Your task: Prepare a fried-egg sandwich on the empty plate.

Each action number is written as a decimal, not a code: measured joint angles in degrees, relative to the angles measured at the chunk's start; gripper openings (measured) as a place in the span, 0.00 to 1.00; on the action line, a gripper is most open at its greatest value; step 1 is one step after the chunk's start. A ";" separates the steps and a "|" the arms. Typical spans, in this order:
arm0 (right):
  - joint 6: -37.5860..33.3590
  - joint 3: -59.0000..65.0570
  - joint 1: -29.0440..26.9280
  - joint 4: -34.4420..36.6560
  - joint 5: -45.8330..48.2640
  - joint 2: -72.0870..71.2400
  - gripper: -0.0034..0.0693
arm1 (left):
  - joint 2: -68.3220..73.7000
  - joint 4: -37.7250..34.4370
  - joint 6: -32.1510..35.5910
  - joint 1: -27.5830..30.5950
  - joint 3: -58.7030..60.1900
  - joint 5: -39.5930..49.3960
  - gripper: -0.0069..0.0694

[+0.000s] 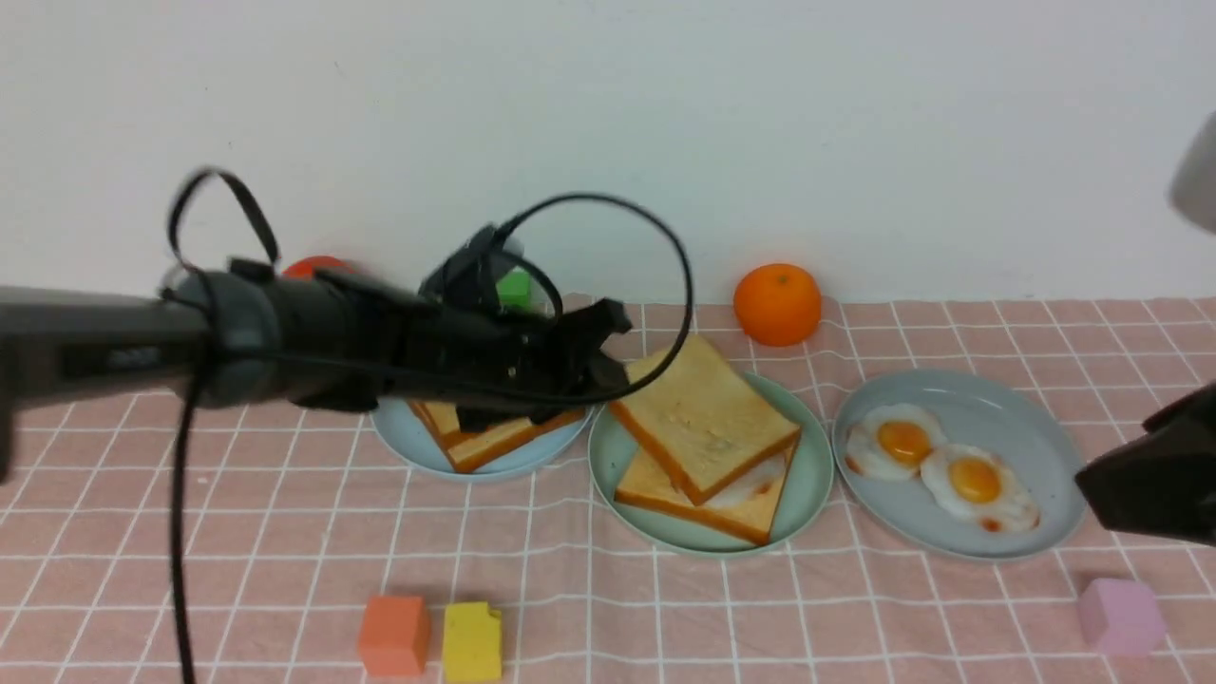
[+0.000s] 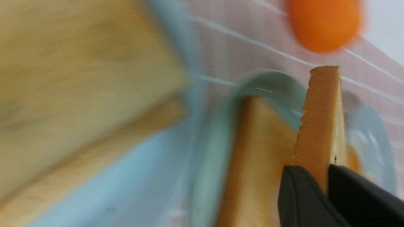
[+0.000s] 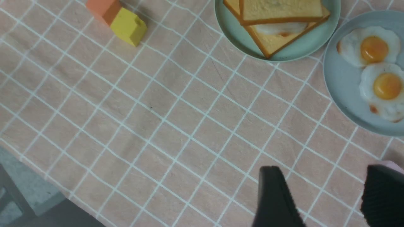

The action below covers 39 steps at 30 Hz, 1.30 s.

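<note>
The left tool pinches the rear-left corner of the top toast slice, which lies tilted over the egg and lower slice on the mint-green plate; best to let go low and gently, so it settles flat. The slice's diagonal runs from back-left to front-right; the right tool hangs wide and empty over the bench.
</note>
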 joint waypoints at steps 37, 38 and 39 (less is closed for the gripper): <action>21.23 36.78 0.00 -18.65 -37.65 -34.29 0.04 | -35.30 37.97 -11.38 8.56 -0.06 38.60 0.51; 22.67 38.37 0.00 -18.65 -38.08 -37.06 0.04 | -37.36 39.02 -12.48 8.30 0.00 40.28 0.44; 23.23 38.98 0.00 -18.65 -38.23 -38.14 0.04 | -38.22 39.39 -12.69 8.21 0.00 40.57 0.42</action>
